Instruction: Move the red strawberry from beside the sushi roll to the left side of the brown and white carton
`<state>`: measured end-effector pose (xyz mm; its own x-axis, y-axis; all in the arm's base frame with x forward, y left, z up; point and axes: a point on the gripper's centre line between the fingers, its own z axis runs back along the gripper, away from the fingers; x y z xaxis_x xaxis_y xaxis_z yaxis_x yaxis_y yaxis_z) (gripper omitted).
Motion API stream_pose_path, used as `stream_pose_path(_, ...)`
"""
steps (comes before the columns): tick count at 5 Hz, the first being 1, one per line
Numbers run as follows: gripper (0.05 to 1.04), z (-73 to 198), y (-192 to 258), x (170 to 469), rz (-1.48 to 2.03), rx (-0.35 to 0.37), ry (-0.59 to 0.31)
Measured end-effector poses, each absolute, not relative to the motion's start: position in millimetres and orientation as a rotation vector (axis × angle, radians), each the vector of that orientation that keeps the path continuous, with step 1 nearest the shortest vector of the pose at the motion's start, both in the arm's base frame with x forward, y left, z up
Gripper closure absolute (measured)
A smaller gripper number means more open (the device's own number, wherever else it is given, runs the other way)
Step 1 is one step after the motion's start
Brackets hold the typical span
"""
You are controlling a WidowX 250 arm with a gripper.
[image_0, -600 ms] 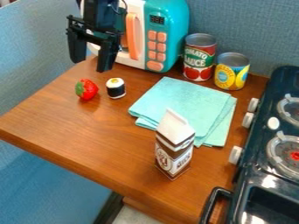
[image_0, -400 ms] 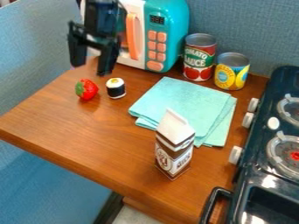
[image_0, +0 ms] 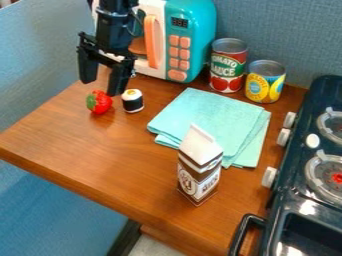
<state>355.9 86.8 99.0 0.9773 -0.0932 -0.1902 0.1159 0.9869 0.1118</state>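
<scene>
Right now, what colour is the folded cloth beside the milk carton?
The cloth is light turquoise, clear in the camera view.

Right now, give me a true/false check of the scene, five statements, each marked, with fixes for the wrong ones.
1. The gripper is open, near the strawberry and the sushi roll. True.
2. The folded cloth lies between the sushi roll and the stove. True.
3. The strawberry sits on the folded cloth. False: it sits on the wooden counter.
4. The milk carton stands upright. True.
5. Both cans lie on their sides. False: the tomato sauce can and the yellow can stand upright.
</scene>
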Motion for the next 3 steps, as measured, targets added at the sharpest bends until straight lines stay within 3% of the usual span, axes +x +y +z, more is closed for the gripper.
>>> stream_pose_path(2,0.082,79.7,112.5,355.5,-0.149,0.133,0.246)
stream_pose_path(3,0.082,80.1,124.8,364.3,-0.155,0.129,0.233)
